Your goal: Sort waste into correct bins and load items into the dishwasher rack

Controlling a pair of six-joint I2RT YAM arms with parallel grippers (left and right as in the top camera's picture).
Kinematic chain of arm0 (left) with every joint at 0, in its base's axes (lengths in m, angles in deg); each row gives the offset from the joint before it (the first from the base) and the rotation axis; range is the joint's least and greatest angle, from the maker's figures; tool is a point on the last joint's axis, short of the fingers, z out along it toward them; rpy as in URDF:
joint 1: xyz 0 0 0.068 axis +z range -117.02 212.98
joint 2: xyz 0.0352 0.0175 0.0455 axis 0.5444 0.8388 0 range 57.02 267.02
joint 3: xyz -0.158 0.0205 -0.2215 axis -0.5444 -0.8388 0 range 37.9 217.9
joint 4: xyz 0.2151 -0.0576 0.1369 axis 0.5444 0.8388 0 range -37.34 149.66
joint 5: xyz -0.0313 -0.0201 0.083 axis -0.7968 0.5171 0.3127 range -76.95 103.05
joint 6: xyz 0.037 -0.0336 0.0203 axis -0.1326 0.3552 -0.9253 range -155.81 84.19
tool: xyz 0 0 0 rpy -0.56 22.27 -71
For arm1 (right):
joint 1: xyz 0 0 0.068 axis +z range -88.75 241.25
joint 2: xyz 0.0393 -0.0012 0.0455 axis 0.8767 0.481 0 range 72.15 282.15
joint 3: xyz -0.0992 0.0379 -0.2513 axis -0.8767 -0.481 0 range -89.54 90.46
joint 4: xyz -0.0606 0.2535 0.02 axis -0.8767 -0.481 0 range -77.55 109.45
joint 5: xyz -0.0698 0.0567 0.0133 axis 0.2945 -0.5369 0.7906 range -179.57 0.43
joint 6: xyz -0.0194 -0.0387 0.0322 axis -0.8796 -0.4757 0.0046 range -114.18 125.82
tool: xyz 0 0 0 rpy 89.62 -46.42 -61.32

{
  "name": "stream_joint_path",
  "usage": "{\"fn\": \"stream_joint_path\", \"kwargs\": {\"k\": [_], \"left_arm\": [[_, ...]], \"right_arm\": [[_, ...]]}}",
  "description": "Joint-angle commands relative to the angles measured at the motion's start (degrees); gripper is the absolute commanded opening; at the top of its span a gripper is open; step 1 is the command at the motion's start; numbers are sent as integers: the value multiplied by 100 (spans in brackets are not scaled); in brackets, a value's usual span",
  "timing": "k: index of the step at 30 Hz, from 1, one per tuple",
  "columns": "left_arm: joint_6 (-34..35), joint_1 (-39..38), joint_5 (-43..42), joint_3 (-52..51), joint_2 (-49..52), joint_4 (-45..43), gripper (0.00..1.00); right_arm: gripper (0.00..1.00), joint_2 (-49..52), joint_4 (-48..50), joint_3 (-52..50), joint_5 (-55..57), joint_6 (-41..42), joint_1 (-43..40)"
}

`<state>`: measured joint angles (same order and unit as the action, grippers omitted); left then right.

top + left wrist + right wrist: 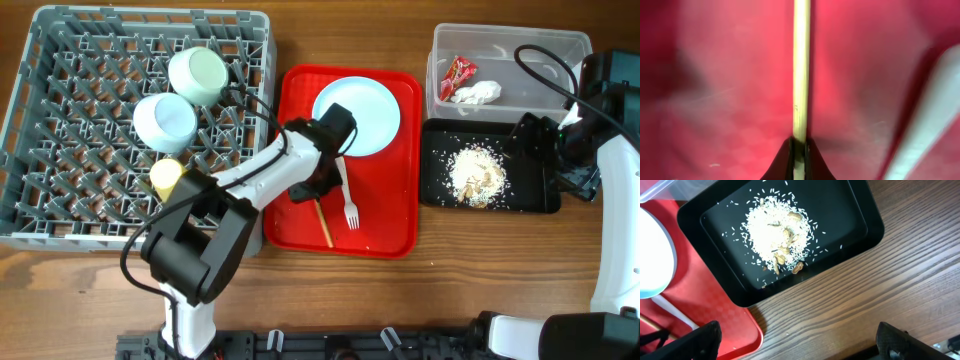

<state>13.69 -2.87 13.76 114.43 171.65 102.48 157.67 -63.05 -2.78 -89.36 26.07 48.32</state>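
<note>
My left gripper [316,195] is down on the red tray, shut on the upper end of the thin wooden stick [325,225]. In the left wrist view the stick [801,70] runs straight up from between the jaws [800,150]. The white fork [348,203] lies just right of it, below the white plate [358,115]. Two mint-blue bowls [200,73] [165,120] and the yellow cup [165,178] sit in the grey rack [60,200]. The clear tub [520,55] holds the red sachet [458,72] and the napkin [476,94]. The black tray [535,195] holds the rice crumbs [478,175]. My right gripper [535,150] hovers open and empty over the table [797,345].
The red serving tray [390,225] lies between the rack and the bins. In the right wrist view the black tray [850,210] with rice [777,232] sits next to the red tray's corner [715,320]. Bare wooden table [865,295] lies in front.
</note>
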Motion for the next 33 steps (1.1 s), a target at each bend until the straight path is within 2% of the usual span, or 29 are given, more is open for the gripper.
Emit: {"fn": "stream_joint_path", "kwargs": {"k": [1, 5, 6, 7, 11, 13, 18, 22, 24, 25, 27, 29, 30, 31, 33], "left_arm": [[-962, 321, 483, 514, -640, 236, 4], [-2900, 743, 603, 664, -1585, 136, 4], [-3145, 809, 605, 664, -1683, 133, 4], [-3921, 1051, 605, 664, -1904, 142, 4], [-4662, 1770, 603, 658, -1873, 90, 4], [-4824, 2118, 595, 643, -1707, -83, 4], [-4929, 2345, 190, 619, -1235, -321, 4], [-4924, 2339, 190, 619, -1078, -446, 11], [-4927, 2339, 190, 627, -1113, -468, 45], [-4924, 2339, 186, 649, -1134, -457, 51], [-4924, 2286, -101, 804, -1305, -273, 52], [-4697, 2092, -870, 931, -1687, -275, 55], [-4419, 1961, -1241, 931, -1803, -317, 59], [-3995, 1799, -1381, 931, -1832, -332, 57], [-3410, 1447, -1373, 892, -1768, -310, 57]], "right_arm": [[100, -98, -11, 92, -24, -74, -17], [100, -98, 0, 92, -22, -74, -17], [100, -98, 4, 92, -22, -76, -17], [100, -98, 22, 92, -24, -74, -17], [100, -98, 17, 92, -22, -74, -17], [100, -98, 17, 92, -24, -74, -17], [100, -98, 13, 94, -24, -74, -17], [100, -98, 13, 92, -24, -74, -17], [100, -98, 13, 92, -24, -72, -17], [100, -98, 13, 92, -24, -74, -17], [100, -98, 15, 92, -22, -76, -17], [100, -98, 20, 92, -22, -74, -17], [100, -98, 22, 92, -24, -74, -17], [100, -98, 35, 92, -24, -74, -17], [100, -98, 42, 92, -24, -72, -17]]}}
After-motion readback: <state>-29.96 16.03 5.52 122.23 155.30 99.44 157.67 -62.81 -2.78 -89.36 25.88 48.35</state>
